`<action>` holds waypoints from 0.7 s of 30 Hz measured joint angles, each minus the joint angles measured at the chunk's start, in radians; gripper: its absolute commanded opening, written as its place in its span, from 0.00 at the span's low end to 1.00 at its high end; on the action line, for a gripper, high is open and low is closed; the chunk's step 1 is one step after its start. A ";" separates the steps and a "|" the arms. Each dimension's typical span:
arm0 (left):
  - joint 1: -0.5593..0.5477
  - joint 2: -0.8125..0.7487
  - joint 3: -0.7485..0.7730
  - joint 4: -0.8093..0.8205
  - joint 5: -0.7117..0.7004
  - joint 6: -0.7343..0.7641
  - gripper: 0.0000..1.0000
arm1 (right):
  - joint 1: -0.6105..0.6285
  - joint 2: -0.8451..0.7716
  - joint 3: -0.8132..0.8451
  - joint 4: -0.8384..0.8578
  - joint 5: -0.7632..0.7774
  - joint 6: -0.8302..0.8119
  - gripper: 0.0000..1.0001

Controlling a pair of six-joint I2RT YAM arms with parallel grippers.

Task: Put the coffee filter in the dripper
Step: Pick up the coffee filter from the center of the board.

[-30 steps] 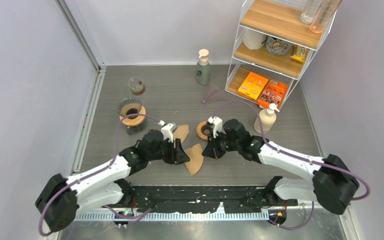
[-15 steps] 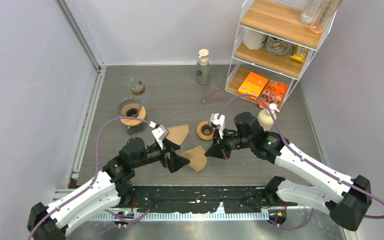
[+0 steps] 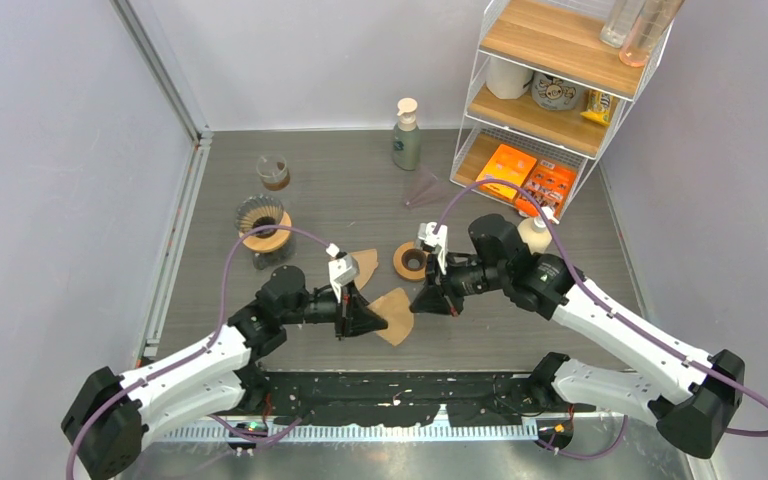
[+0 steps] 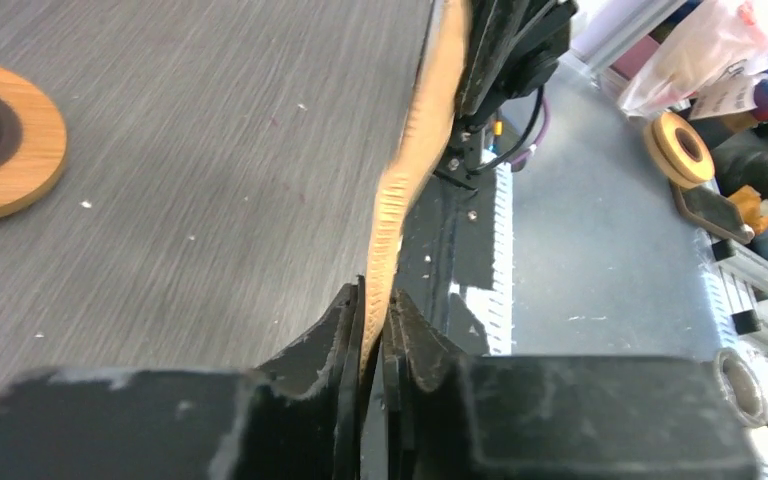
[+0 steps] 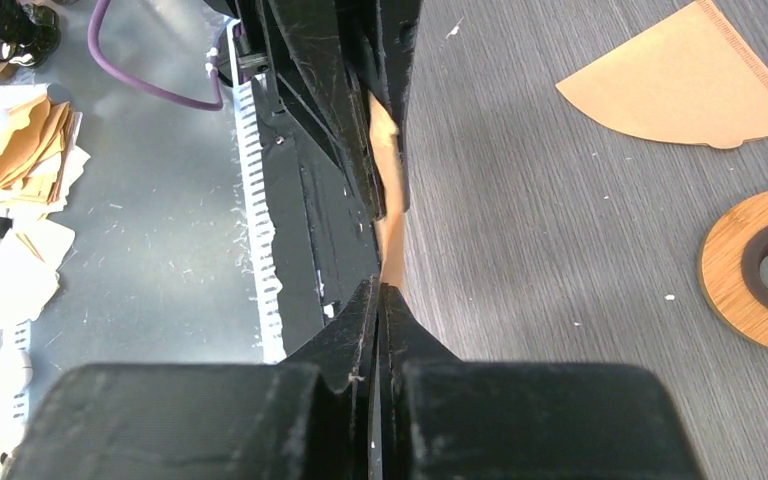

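Coffee filter (image 3: 395,315), a brown paper cone pressed flat, is held between the two arms at the near middle of the table (image 3: 340,195), gripped at opposite edges. We see the left fingers (image 4: 348,335) pinching its crimped seam, the paper rising edge-on out of the narrow gap between them in the left wrist view. The right fingers (image 5: 358,325) are pressed together on the opposite edge, with only a thin strip of brown paper showing at their tips. The dripper (image 3: 263,228), clear glass with a wooden collar, stands well apart from the filter toward the left rear of the table, and a small glass cup (image 3: 273,172) stands behind it. We note a second filter (image 3: 363,265) lying flat on the table just behind the held one, beside a wooden ring (image 3: 410,261). At the back, a green pump bottle (image 3: 406,135) stands near a white wire shelf (image 3: 540,35) in the right rear corner, which carries orange boxes (image 3: 525,180) on its lowest level. A cream pump bottle (image 3: 535,228) shows partly behind the right arm
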 measured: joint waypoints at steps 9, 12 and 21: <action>0.000 0.032 0.019 0.086 0.066 -0.045 0.00 | -0.030 -0.002 0.016 -0.024 0.125 0.028 0.70; 0.000 0.037 0.019 0.095 0.064 -0.057 0.00 | -0.048 -0.034 -0.012 0.003 0.221 0.064 0.87; 0.000 0.055 0.046 0.106 0.010 -0.129 0.00 | -0.104 -0.221 -0.257 0.173 0.361 0.139 0.97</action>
